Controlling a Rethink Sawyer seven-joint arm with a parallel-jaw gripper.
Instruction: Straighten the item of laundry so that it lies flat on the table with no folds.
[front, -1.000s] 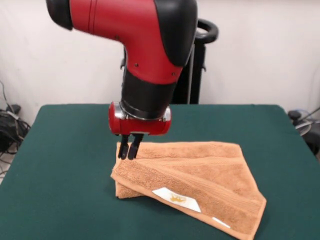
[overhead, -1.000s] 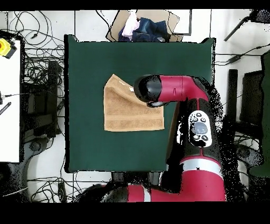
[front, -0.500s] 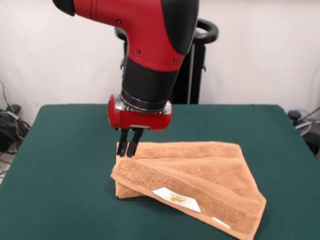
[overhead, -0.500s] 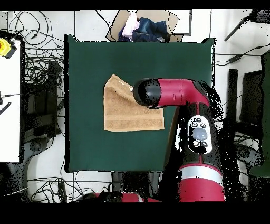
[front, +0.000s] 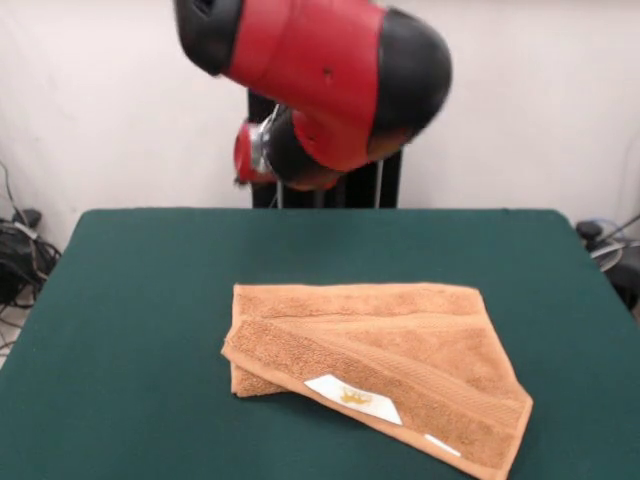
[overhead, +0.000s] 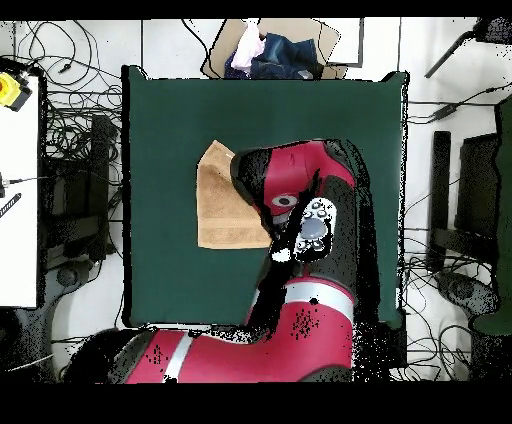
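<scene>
The item of laundry (front: 380, 365), an orange-tan towel, lies on the green table (front: 130, 300) with one side folded over diagonally, a white label (front: 352, 397) facing up near its front edge. The red and black arm (front: 320, 70) is raised high behind the towel and touches nothing. Only the gripper's red base (front: 246, 152) shows beside the arm's elbow, well above the table's far edge. In the overhead view the arm (overhead: 300, 200) covers the towel's right part, so only its left portion (overhead: 220, 200) is visible on the table (overhead: 170, 120).
A cardboard box holding clothes (overhead: 270, 50) sits just past one table edge. Tangled cables (overhead: 70, 150) and a white bench (overhead: 15, 200) flank another side. A black stand (front: 395, 150) rises behind the table, and more cables (front: 20, 250) lie at its left.
The gripper has lifted off the towel's far left corner and the arm has swung up and back. The towel has kept its folded shape and position.
</scene>
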